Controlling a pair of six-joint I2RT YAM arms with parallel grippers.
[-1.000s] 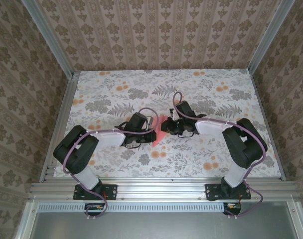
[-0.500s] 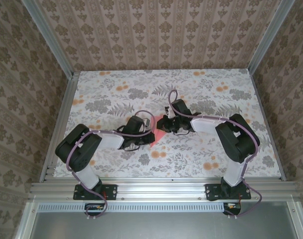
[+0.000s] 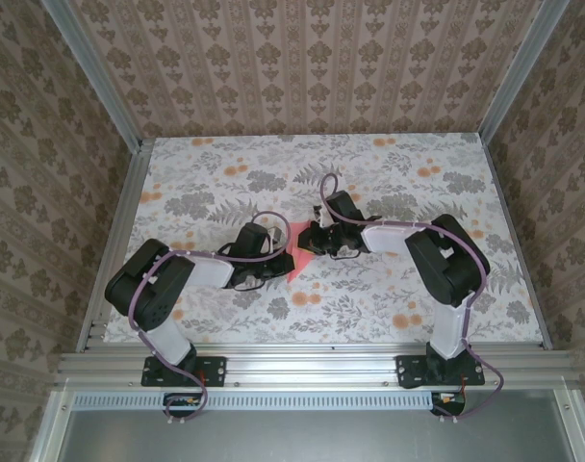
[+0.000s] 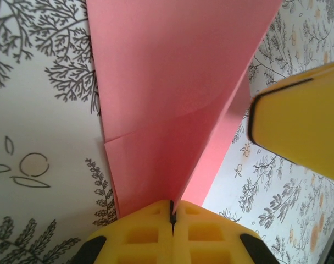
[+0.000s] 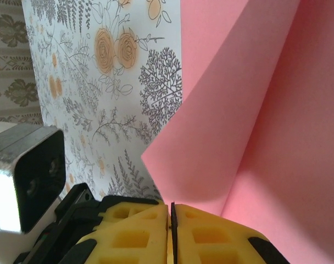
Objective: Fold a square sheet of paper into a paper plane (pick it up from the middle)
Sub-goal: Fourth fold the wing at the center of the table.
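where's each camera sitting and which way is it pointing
top external: above, behind the bases, looking down at the table; both arms, left gripper and right gripper meet at the pink paper
left wrist: on the left arm, looking along its shut fingers pinching the paper
right wrist: on the right arm, along its shut fingers onto the paper
shared: all show the pink paper

pink paper sheet (image 4: 172, 82): 1 | left gripper (image 4: 171, 212) + right gripper (image 5: 171, 212): 2 | arms (image 3: 204, 267): 2 | table (image 3: 418, 173): 1
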